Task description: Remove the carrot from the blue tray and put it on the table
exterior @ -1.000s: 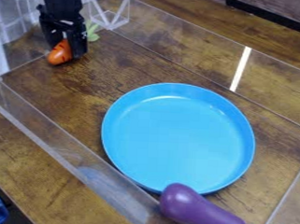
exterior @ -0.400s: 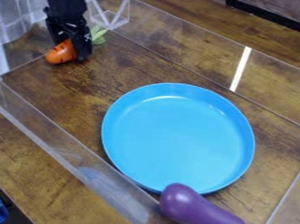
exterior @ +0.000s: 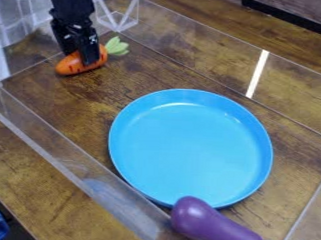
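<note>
Overhead oblique view of the workspace. The table [exterior: 69,118], a dark wood-grain surface, is bounded by clear acrylic walls: one runs diagonally along the near left edge, another along the far side behind the arm. The blue tray [exterior: 189,145] lies near the centre with nothing in it, its rim well apart from the far wall and close to the near wall at lower left. The carrot [exterior: 83,62] lies on the bare wood in the far left corner, well apart from the tray, its green top [exterior: 116,47] pointing right toward the far wall. The gripper [exterior: 79,43] points steeply down directly over the carrot's orange body; its dark fingers stand spread wide and grasp nothing, though whether a fingertip touches the carrot cannot be told. A purple eggplant toy [exterior: 212,226] sits at the bottom edge, just beside the tray's near rim. Open tabletop lies between the carrot and the tray, and to the tray's right.
</note>
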### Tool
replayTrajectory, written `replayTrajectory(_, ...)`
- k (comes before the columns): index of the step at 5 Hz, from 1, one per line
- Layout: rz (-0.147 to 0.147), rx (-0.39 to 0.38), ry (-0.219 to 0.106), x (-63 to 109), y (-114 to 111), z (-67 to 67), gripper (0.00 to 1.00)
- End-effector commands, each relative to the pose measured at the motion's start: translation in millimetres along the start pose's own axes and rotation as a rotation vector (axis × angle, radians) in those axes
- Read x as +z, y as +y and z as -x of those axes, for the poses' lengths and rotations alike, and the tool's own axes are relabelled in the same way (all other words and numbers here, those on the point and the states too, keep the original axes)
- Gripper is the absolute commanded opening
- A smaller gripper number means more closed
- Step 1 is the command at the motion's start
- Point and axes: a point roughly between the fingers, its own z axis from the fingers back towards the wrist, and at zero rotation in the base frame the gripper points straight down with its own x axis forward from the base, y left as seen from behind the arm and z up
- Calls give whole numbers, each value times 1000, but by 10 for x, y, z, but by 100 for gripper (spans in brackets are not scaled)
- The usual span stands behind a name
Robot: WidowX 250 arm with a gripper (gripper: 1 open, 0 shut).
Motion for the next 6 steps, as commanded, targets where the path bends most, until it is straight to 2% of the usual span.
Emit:
replayTrajectory(1, -72, -21, -103, 475, 4, -208, 100)
replayTrajectory(3, -60, -84, -98, 226, -304, -255, 100)
replayTrajectory(4, -61, -114, -96, 121, -352, -296, 100)
replayTrajectory(6, -68, -115, -84, -130, -409, -311, 100)
